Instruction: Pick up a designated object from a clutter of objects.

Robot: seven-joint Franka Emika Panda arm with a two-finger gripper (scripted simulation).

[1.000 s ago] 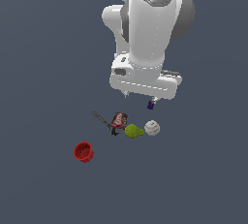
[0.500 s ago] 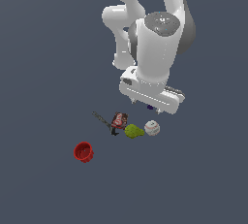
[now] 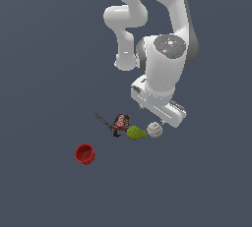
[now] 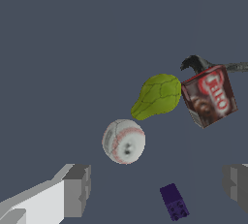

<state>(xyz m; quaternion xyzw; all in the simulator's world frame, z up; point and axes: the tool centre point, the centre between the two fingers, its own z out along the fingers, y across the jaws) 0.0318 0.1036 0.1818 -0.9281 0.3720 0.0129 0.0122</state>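
1. Looking at the big white robot arm (image 3: 157, 49), you can see it bent down over the dark grey floor (image 3: 44, 49), its wrist hanging above the clutter; by my reading the approach is under way and no grasp has begun.
2. Your two-finger gripper (image 4: 155, 186) has its jaws spread wide with nothing between them but a tiny purple block (image 4: 174, 201) lying on the floor below.
3. Your target, the small white ball with faint red stitch lines (image 4: 124, 141), rests on the floor, untouched, just beside the yellow-green lumpy object (image 4: 157, 96); in the exterior view it sits at the clutter's right end (image 3: 154, 129), close under the wrist.
4. Next to the lump lies the dark red-brown packet (image 4: 209, 98), with a thin dark tool (image 4: 206, 65) beyond it.
5. Well apart from the rest stands the small red cup (image 3: 84, 154).
6. Still left for you, I judge: centre the jaws on the ball, descend, close, lift.
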